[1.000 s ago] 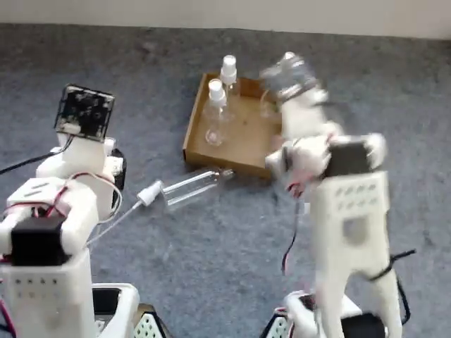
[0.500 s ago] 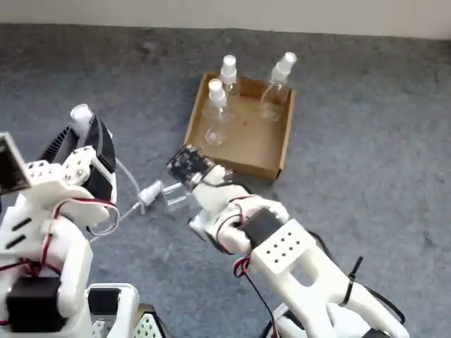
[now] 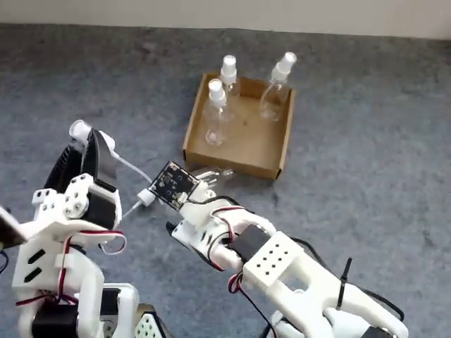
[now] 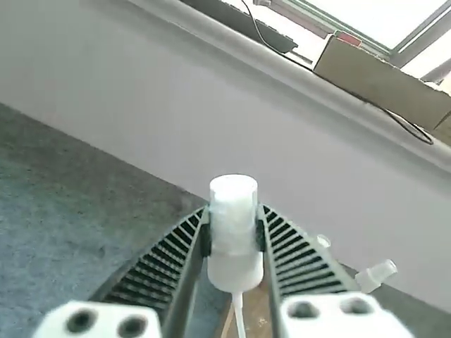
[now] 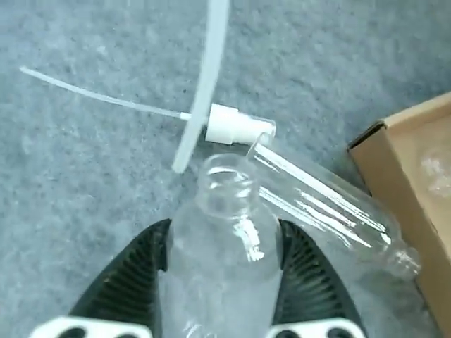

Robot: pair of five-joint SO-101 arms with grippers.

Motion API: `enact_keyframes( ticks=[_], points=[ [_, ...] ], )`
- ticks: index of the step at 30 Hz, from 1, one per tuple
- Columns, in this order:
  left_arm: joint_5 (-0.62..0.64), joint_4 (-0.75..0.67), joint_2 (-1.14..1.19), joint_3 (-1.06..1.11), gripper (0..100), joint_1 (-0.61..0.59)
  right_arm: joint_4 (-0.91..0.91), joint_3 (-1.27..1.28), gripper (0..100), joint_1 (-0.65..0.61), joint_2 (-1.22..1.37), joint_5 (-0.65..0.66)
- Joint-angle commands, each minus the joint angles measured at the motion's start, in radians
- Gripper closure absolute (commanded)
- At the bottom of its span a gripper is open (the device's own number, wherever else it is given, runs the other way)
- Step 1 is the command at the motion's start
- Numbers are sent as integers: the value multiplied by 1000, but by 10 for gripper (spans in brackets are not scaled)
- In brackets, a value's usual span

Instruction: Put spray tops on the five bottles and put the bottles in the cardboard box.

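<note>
We see the grey table (image 3: 366,141) carrying everything. The right arm (image 3: 282,267) stretches low from the near edge toward the middle, its wrist bent down just short of the box. The left arm (image 3: 63,232) stands folded by the near left corner, with the left gripper (image 4: 232,211) raised. The cardboard box (image 3: 271,151) sits toward the far edge, near the middle.

We count five bottles. Three capped bottles (image 3: 215,120) stand upright in the box. A lying bottle (image 5: 331,204) rests uncapped on the table, just beside the box's near edge. An open bottle (image 5: 225,204) sits in the right gripper (image 5: 224,236): its fingers (image 5: 141,267) are clamped on the body and the bare neck pokes past their tips.

We count five spray tops: three on the boxed bottles, a loose spray top (image 5: 229,125) on the table touching the lying bottle, and a held spray top (image 4: 232,239) pinched upright between the left fingers (image 4: 169,264), its tube (image 3: 130,165) trailing below.
</note>
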Motion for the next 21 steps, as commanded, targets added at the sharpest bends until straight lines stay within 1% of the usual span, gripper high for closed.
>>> enact_keyframes(
  ticks=[1, 4, 10, 15, 21],
  points=[
    [9, -23, -4, 1, 995, -13, -48, -5, 995, -1, -41, -14],
    [9, -64, -4, 41, 995, -18, -48, -4, 995, -8, -41, -61],
    [6, -186, -4, 122, 995, -21, -48, -1, 995, -8, -41, -64],
    [5, -216, -2, 130, 995, -21, -48, -1, 995, -8, -41, -64],
    [5, -249, -2, 202, 994, -16, -48, -1, 995, -8, -41, -64]
  ],
)
